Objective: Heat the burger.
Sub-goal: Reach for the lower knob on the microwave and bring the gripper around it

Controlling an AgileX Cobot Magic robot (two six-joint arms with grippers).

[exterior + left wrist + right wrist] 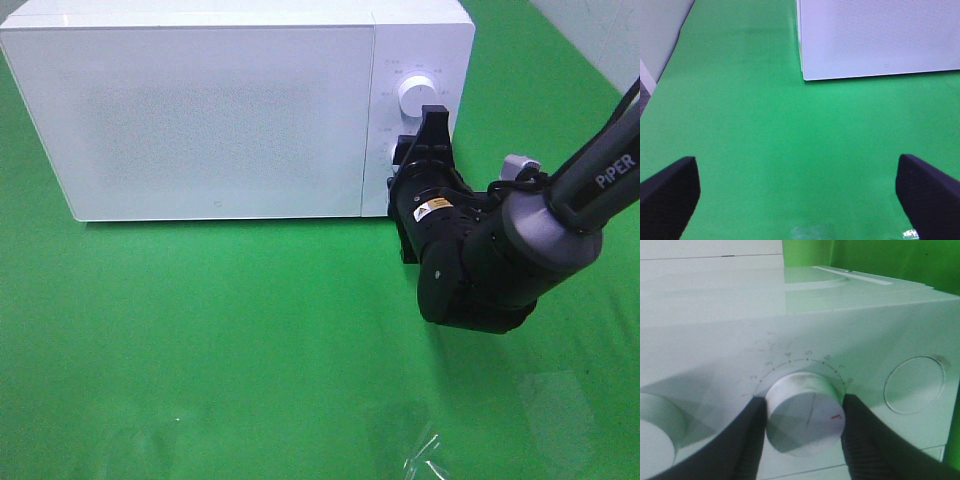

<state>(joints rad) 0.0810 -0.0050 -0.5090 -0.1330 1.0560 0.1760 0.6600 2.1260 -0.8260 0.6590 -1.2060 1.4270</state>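
The burger is not visible in any view. The microwave has its door shut and its front is opaque white, so my guess is that the burger is already inside, though nothing here proves it. No burger lies on the green worktop in front of the microwave.

As a thing to handle, a burger of this kind should be light and soft. It is a loose stack under a smooth bun, so its layers would slide or squash under a hard pinch. I would take it gently across the middle, low enough to catch the patty as well as the bun, with only light pressure.

The right gripper is at the microwave's control panel, at the right end of its front. Its jaws are about half open and closed on the numbered dial, one black finger pressed against each side of the white knob. The dial carries a red mark and a ring of numerals, so it is probably the timer. It sits below the microwave's upper knob, and a flat round button is just beside it on the panel.

The left gripper hangs in front of the microwave's left corner, well apart from it. Its jaws are spread wide, holding and touching nothing.
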